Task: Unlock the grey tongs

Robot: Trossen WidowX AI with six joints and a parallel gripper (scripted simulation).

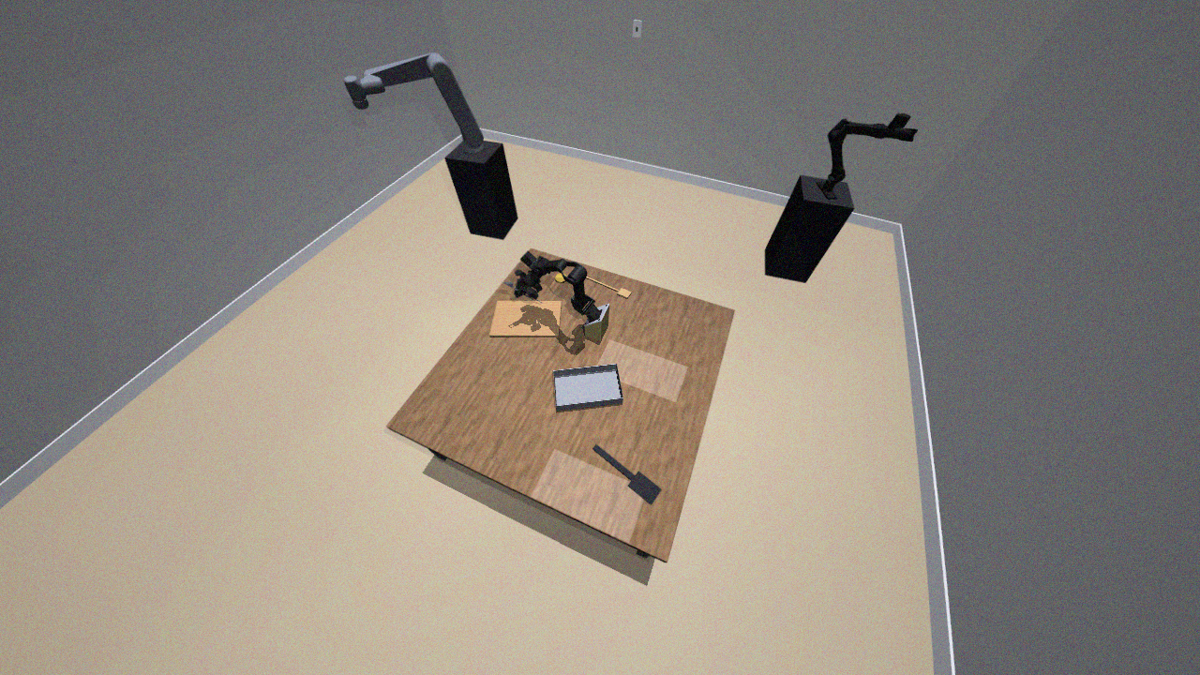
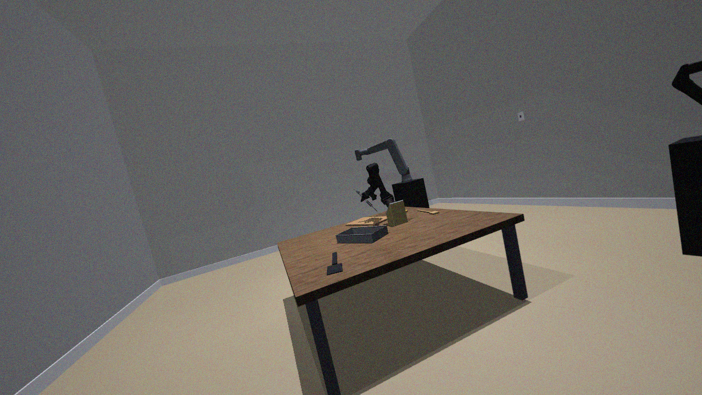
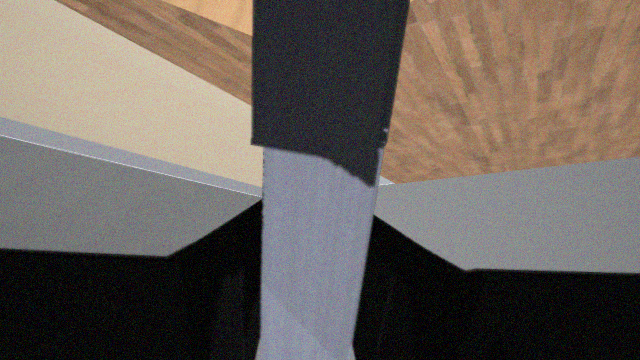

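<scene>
My gripper [image 2: 363, 197] [image 3: 308, 208] is shut on the grey tongs [image 2: 371, 205] [image 3: 317, 245] and holds them in the air above the far left of the table. In the exterior view the tongs slant steeply, one end up to the left and the other down to the right. Which end has the tips is too small to tell, and so is whether the arms are locked. The wooden board [image 1: 503, 327] [image 2: 352, 224] lies on the table near and below the gripper, with the arm's shadow on it. The roasting tin [image 1: 587, 407] [image 2: 354, 239] stands mid-table without the tongs.
An olive block [image 1: 597, 327] [image 2: 397, 214] stands by the arm's base. A wooden spatula [image 1: 623, 292] [image 2: 431, 212] and a small yellow thing [image 1: 560, 277] lie at the back. A dark spatula [image 1: 644, 487] [image 2: 334, 268] lies near the front. Two other arms stand on pedestals beyond the table.
</scene>
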